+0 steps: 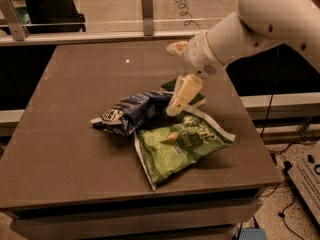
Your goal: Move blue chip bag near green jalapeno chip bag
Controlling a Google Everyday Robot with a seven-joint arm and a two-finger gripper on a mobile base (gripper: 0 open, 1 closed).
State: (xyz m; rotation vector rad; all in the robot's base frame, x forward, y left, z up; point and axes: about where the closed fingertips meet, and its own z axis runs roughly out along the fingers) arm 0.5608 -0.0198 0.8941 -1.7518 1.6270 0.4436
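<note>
Mid-counter [65, 134]: crumpled blue chip bag [132, 113], touching the green jalapeno chip bag [177, 141] on its near right. Just right of the blue chip bag: gripper [173, 78], fingers [182, 91] spread wide, holding nothing.

Crumpled dark navy blue chip bag [131, 115] with white markings, lying on its side, right end touching the green jalapeno chip bag [182, 143]. Latter larger, light green, crinkled, white-edged, lying flat just right and in front. Gripper [172, 79] just above their meeting point, fingers spread, empty.
</note>
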